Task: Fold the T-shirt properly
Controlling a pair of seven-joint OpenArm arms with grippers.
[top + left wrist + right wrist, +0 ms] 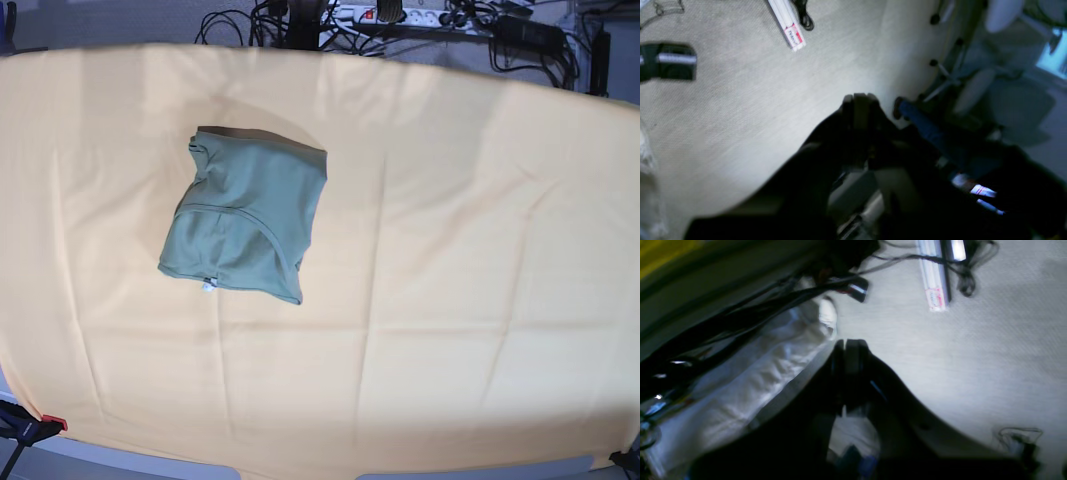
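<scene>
Folded T-shirt [245,215] on the orange cloth [450,250]

Both tools, left [860,100] and right [850,345], hang clenched and empty over carpet [740,116], away from the T-shirt.

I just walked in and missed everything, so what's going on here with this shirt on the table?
A sage-green knit T-shirt lies folded into a compact bundle on a pale orange-yellow cloth that covers the table. Neither arm is touching it: no arm shows in the base view. The left gripper and right gripper are both shut, empty, and pointed at grey carpet.
</scene>
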